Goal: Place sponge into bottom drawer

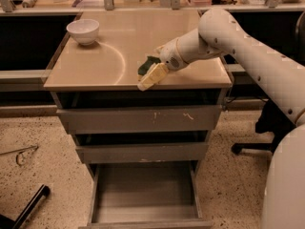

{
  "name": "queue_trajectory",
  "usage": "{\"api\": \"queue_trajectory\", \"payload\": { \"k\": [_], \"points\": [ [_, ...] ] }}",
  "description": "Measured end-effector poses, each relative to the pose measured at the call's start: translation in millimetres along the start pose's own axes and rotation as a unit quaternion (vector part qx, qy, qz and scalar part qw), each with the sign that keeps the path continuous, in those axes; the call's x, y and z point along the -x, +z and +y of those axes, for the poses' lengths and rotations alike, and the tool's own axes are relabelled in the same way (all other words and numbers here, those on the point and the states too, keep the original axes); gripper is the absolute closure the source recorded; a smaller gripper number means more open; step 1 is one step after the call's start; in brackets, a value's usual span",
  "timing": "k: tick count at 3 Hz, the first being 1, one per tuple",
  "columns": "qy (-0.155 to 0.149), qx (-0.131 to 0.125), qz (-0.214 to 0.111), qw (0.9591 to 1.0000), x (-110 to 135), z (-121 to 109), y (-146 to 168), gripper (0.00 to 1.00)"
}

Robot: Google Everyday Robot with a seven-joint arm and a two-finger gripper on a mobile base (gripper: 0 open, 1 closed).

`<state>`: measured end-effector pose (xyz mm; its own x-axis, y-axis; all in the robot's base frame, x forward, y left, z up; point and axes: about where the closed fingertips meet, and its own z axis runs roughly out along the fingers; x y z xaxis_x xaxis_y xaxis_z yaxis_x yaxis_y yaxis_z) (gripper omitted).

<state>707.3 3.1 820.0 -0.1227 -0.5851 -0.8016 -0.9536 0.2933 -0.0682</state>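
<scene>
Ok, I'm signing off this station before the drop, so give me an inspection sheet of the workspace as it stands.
Surface: beige cabinet top, with a faint curved mark.
Job's things: sponge on the top near the front edge, at the gripper; bottom drawer pulled open, nothing seen inside.
Clutter: white bowl at the back left corner.
Grippers: gripper at the sponge, by the front edge; whether it holds the sponge is unclear.
Cables: dark cords on the bench behind, at the back right.
Surroundings: speckled floor; thin wiry object at left; chair base at right.
</scene>
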Motion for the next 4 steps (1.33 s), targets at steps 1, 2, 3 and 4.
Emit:
{"api": "queue_trajectory", "payload": {
  "k": [1,2,3,4],
  "points": [
    [0.000,0.000,0.000,1.0000,0.0,0.0,0.0,0.19],
    [0.000,0.000,0.000,1.0000,0.0,0.0,0.0,0.42],
    [0.000,0.000,0.000,1.0000,0.0,0.0,0.1,0.66],
    [-0.003,0.004,0.002,1.0000,2.2,4.6,-0.5,0.88]
  ]
}}
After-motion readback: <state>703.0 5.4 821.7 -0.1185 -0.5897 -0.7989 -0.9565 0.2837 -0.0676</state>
